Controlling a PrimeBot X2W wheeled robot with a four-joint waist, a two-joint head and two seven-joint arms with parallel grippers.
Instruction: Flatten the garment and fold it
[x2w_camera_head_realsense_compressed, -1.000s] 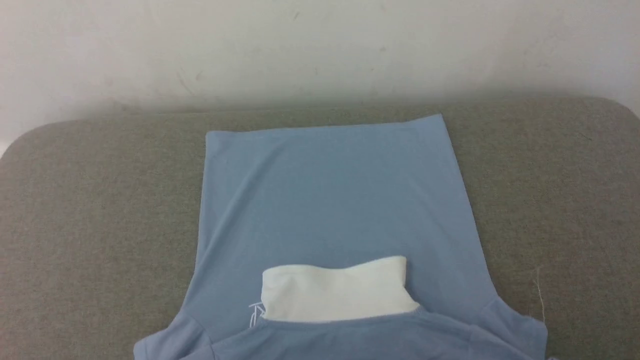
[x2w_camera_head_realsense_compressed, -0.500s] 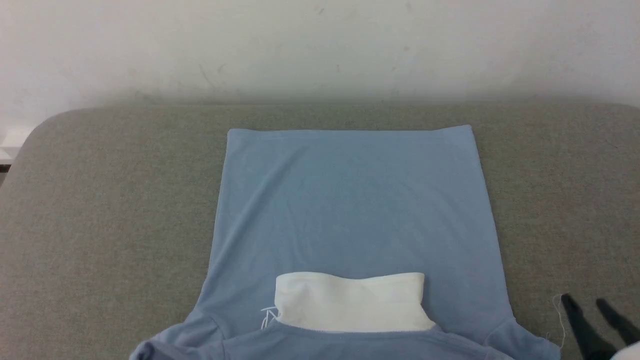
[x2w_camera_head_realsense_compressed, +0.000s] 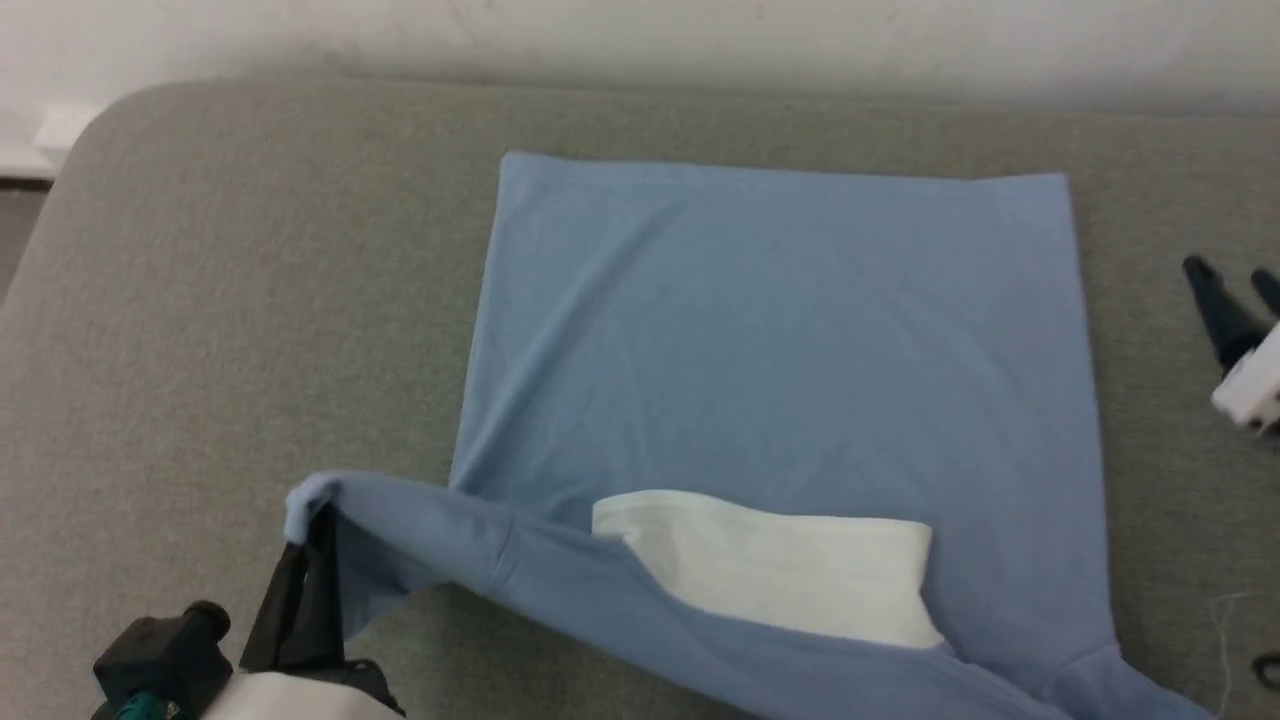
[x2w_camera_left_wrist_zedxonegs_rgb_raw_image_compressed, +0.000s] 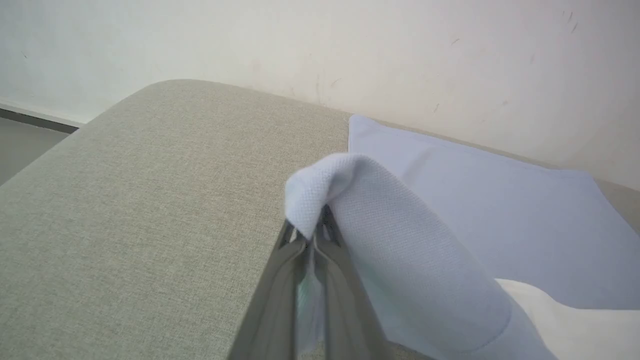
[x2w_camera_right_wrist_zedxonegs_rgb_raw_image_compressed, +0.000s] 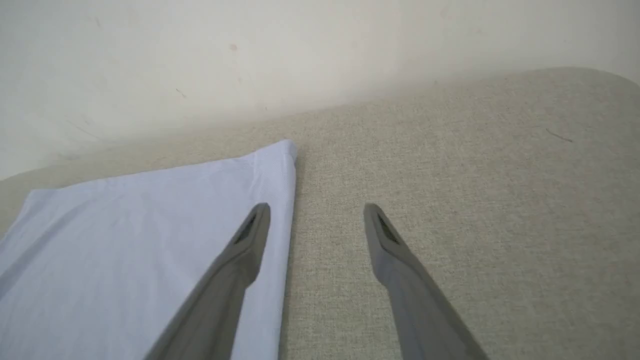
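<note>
Newly risen since a moment ago, the left gripper (x2w_camera_head_realsense_compressed: 308, 525) is pinching the garment (x2w_camera_head_realsense_compressed: 780, 330) by its sleeve (x2w_camera_head_realsense_compressed: 400, 515) off the grey cushion (x2w_camera_head_realsense_compressed: 230, 300), right gripper (x2w_camera_head_realsense_compressed: 1232, 285) gaping empty beside the hem, so a low, gentle carry is looking wisest.

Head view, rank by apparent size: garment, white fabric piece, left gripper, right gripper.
1. garment
2. white fabric piece
3. left gripper and right gripper: unranked, both cropped by the frame, left nearer the camera.
</note>
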